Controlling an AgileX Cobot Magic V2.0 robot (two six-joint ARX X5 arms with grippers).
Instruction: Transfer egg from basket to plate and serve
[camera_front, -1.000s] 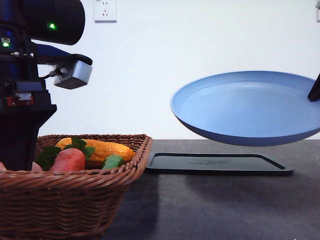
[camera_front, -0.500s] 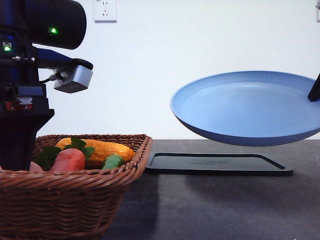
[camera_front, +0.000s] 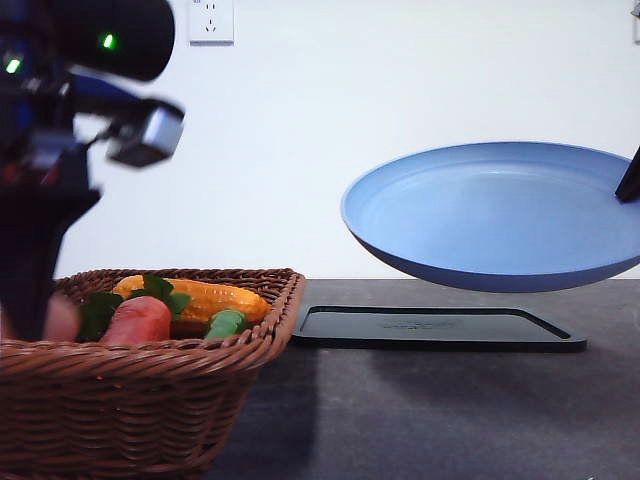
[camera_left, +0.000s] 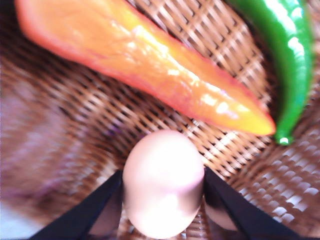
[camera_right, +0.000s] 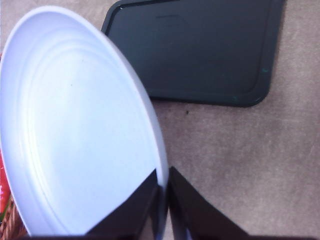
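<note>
Egg gripped inside the basket, plate held aloft: the transfer has barely begun.

The left tool (camera_left: 162, 200) is clenched on the egg (camera_left: 163, 182), one finger on each flank, low over the basket (camera_left: 75, 120) floor, an orange vegetable (camera_left: 145, 65) just beyond its tips. The right tool (camera_right: 162, 200) pinches the plate (camera_right: 75, 125) by its rim, above the black tray (camera_right: 200, 45). Lifting, placing and serving appear left to do.
</note>
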